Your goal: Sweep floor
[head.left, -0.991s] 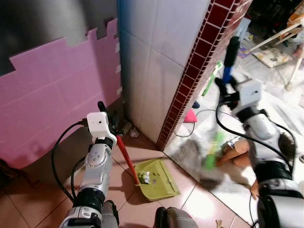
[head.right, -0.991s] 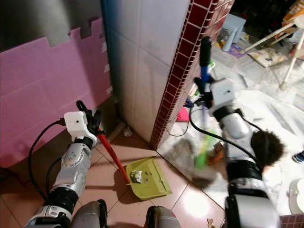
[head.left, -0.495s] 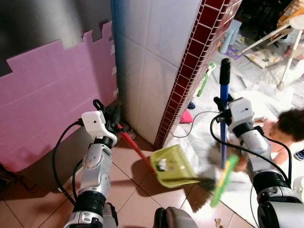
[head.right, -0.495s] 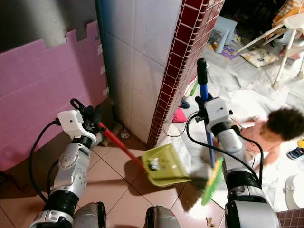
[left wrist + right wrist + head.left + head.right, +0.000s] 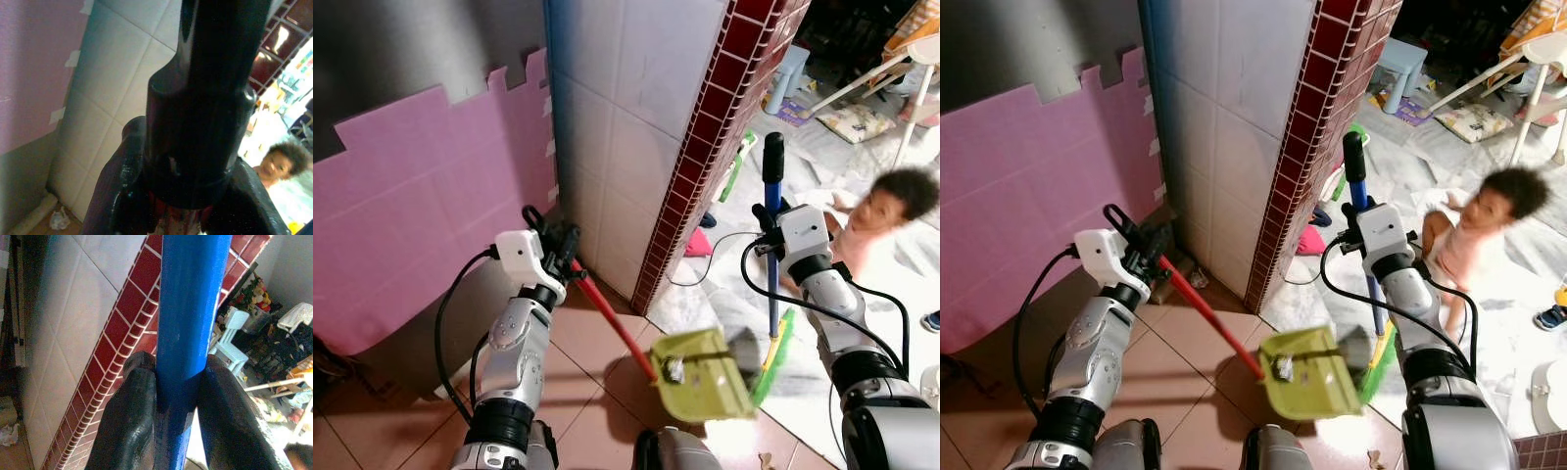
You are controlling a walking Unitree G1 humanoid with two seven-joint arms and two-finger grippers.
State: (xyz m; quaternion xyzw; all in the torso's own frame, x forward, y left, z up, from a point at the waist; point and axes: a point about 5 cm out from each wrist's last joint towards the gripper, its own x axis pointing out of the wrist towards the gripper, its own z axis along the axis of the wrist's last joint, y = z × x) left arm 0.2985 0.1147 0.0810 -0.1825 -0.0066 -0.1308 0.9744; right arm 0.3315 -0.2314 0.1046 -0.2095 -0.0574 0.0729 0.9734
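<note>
My left gripper is shut on the red handle of a green dustpan, which hangs tilted above the tiled floor with a bit of litter in it. The dark end of that handle sits between my left fingers. My right gripper is shut on the blue broom stick; my right fingers clamp the stick. The green broom head rests on the floor right beside the dustpan.
A tiled wall with a dark red brick edge juts out between my arms. Pink foam mats line the left wall. A small child sits close behind the broom. A pale stool and a white chair leg stand further back.
The dustpan has swung right and higher, now meeting the broom head. The broom head has stayed roughly in place. The child has sat up and moved.
</note>
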